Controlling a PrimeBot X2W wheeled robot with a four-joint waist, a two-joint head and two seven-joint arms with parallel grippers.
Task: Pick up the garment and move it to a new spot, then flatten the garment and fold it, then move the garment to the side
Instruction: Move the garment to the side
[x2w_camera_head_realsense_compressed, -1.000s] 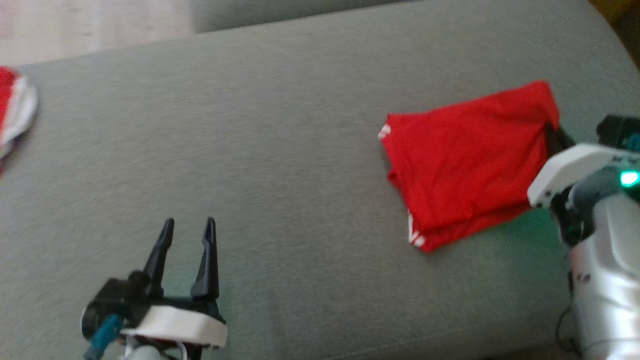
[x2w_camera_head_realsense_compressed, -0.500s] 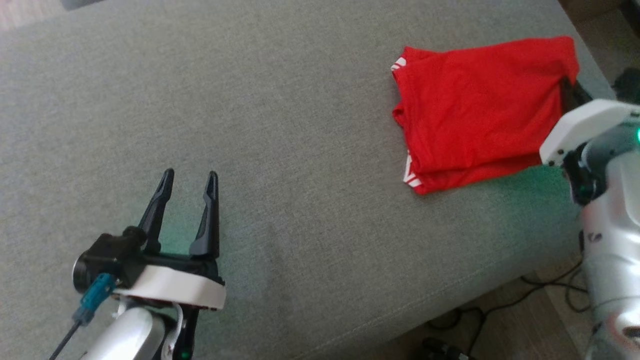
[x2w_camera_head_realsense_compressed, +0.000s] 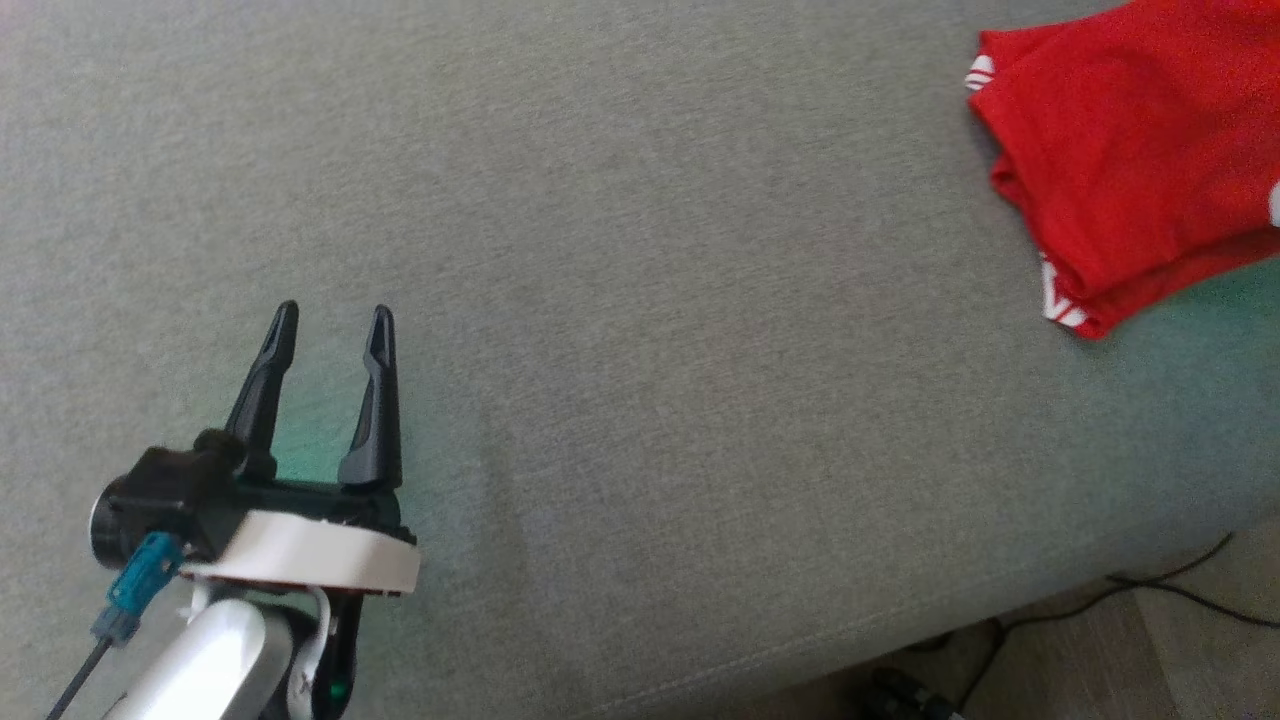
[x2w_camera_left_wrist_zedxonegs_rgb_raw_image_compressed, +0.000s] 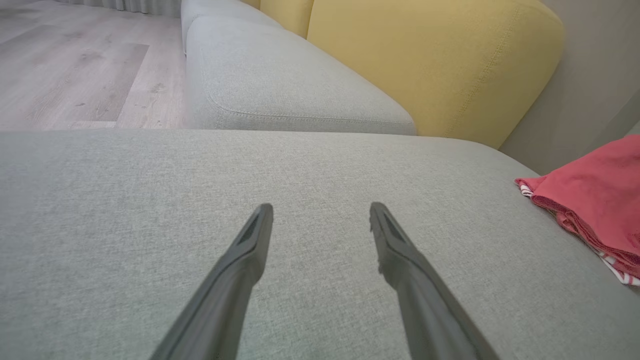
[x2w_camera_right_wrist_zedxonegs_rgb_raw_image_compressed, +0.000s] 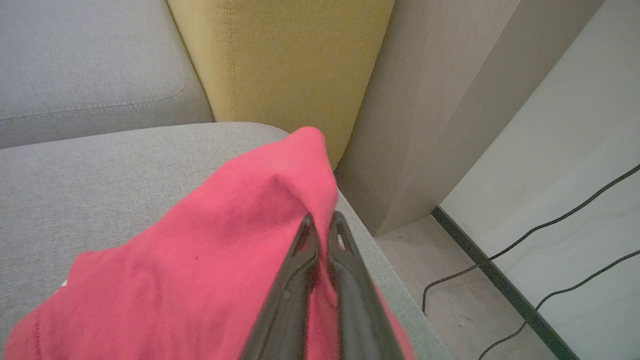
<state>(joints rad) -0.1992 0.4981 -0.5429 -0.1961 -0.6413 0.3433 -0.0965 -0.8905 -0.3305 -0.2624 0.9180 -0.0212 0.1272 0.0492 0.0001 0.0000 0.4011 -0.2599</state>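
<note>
The garment (x2w_camera_head_realsense_compressed: 1130, 150), a red piece with white trim, lies folded into a compact stack at the far right end of the grey sofa seat (x2w_camera_head_realsense_compressed: 640, 250). In the right wrist view it reaches the seat's end, just beside the yellow back cushion (x2w_camera_right_wrist_zedxonegs_rgb_raw_image_compressed: 280, 60). That placement fits the last step of the task, moving the folded garment to the side. The flattening and folding look done, since the layers sit fairly squarely one on another.

The right jaws are pressed together, and the red cloth rises in a ridge to their tips, so they appear to pinch the garment's right-hand edge. Holding it by one edge lets the arm drag the stack along the seat instead of lifting it, which would probably let the layers fall open. The risk, as I judge it, is the seat's end. Beyond it are a wooden panel (x2w_camera_right_wrist_zedxonegs_rgb_raw_image_compressed: 425, 100) and a floor with cables (x2w_camera_right_wrist_zedxonegs_rgb_raw_image_compressed: 550, 225), so there is little room on that side.

The left jaws stand wide apart with nothing between them, hovering low over bare seat, well apart from the garment. A one-armed move needs no help, and this position leaves the path free.
</note>
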